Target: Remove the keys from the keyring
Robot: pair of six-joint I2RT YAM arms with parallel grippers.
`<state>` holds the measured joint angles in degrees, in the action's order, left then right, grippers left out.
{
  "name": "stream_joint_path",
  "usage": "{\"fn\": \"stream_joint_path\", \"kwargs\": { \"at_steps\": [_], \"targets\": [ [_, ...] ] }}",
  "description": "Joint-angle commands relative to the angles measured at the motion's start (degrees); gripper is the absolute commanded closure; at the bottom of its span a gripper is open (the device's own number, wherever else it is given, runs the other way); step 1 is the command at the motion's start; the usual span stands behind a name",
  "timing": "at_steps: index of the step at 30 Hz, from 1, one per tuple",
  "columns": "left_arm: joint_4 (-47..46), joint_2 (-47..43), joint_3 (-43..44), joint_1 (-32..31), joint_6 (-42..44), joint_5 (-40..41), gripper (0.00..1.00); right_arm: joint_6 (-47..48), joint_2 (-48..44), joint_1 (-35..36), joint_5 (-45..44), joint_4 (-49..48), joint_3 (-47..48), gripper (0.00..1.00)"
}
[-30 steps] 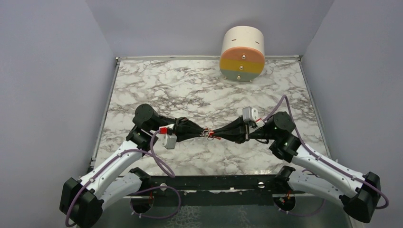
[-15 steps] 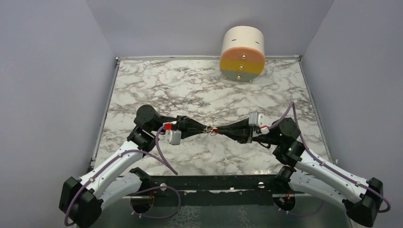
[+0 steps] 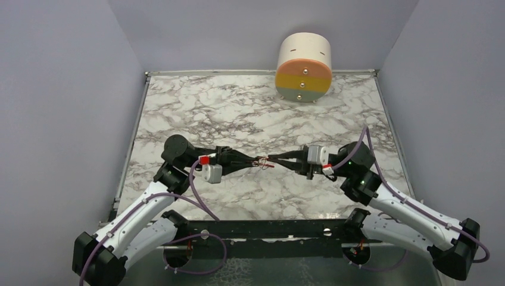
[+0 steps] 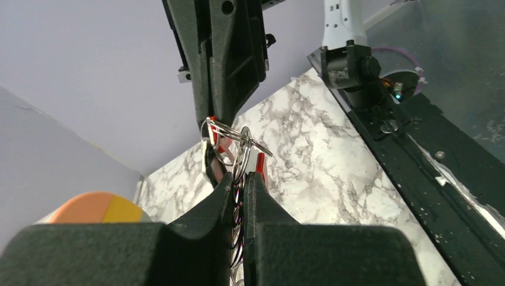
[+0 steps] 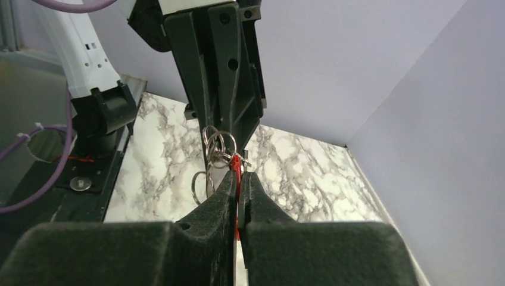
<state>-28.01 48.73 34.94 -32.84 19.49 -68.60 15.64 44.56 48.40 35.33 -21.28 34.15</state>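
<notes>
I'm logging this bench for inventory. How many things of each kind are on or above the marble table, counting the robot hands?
robot hands: 2 (left hand, right hand)
keyring bundle: 1, pinched between both hands
striped round container: 1
Total: 4

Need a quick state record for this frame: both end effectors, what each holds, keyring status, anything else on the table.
left end effector: shut on the metal rings of the keyring
right end effector: shut on a red piece of the same bundle; clip or key, cannot tell
position: tips meet tip to tip, bundle held in the air above the table
keys: none seen off the ring
other: banded cylinder at the far edge
</notes>
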Motion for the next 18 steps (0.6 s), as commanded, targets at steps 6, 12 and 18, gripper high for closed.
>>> {"fn": "stream_joint_path", "kwargs": {
  "at_steps": [6,12,18],
  "targets": [
    [5.6,-1.3,2.7,0.8,0.5,6.7,1.00,12.6,1.6,-1.5,0.6,11.1,12.6,0.98],
    [8.5,-0.4,4.1,0.8,1.5,9.3,1.00,20.5,3.5,-1.5,-3.7,18.8,17.2,0.98],
    [10.5,-1.5,3.7,0.8,3.5,2.8,1.00,23.6,3.4,-1.5,-11.9,11.4,14.1,0.98]
  ]
}}
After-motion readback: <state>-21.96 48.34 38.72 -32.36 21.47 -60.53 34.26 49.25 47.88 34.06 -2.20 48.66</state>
